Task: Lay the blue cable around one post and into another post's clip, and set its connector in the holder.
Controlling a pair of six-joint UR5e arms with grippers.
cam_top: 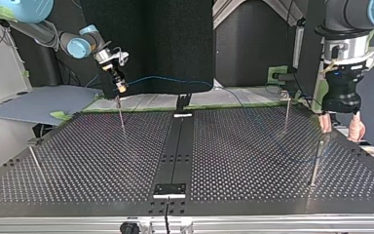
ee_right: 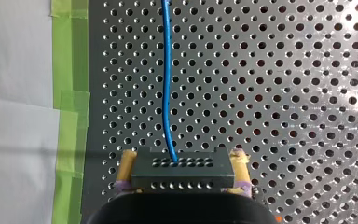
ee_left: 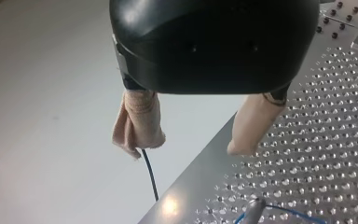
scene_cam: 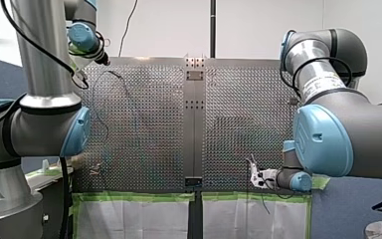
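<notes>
- Blue cable (ee_right: 167, 84) crosses the worktop (cam_top: 102, 161). From the arm-side edge it runs through the air toward the middle. It then drops toward the far edge on my left arm's side, where it seems to bend round a post (cam_top: 315, 161).
- My left claw (ee_left: 186, 147) hovers over that far edge with its beige pads (ee_left: 137, 121) spread and nothing between them. The post's top is just ahead of it.
- My right claw (ee_right: 182, 156) sits above the worktop near the arm-side edge. Its yellow pads (ee_right: 128, 162) pinch the connector (ee_right: 182, 173), and the cable leads straight out of it.
- A second post (cam_top: 121, 114) stands just beneath that claw. Whether it carries the clip is too small to tell.
- As I judge it, the wrap looks done and the clip step is in hand. The next move calls for lowering the slack cable into the clip. After that the connector goes to the holder, which I cannot single out.
</notes>
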